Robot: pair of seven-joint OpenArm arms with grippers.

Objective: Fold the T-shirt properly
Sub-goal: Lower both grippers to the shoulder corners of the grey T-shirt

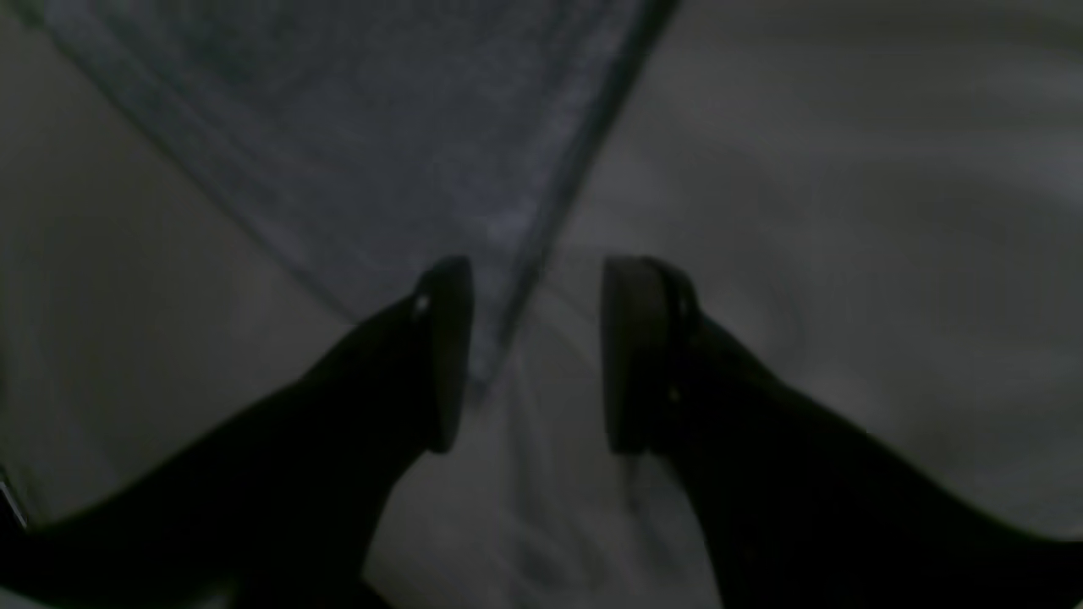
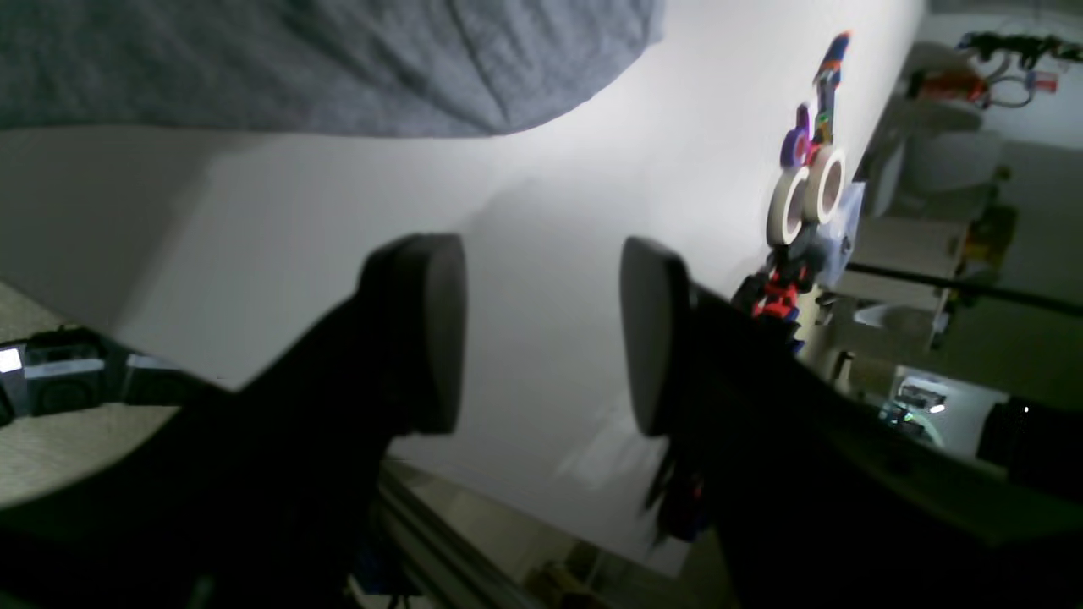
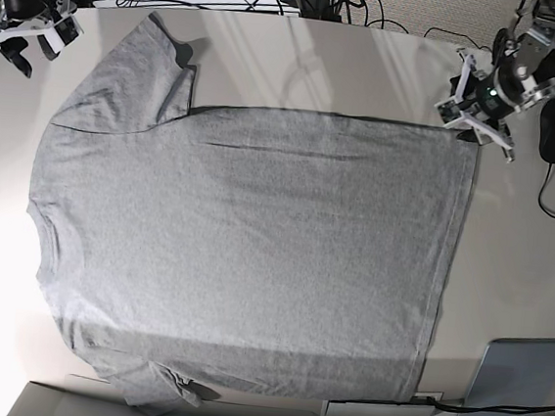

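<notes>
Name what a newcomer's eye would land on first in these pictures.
The big grey T-shirt spread flat, plain side up, filling most of the pale table. Next, the left pincer hovers open at the shirt's hem corner, and the right pincer sits open beyond the far sleeve.

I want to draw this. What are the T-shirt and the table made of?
The T-shirt looks like soft knitted cloth, probably cotton: speckled heather grey, matte, with gentle wrinkles and stitched hems. The table looks like a smooth, hard, pale board, maybe laminate or painted wood; it shines a little under the light in the right wrist view. I can't be sure which.
</notes>
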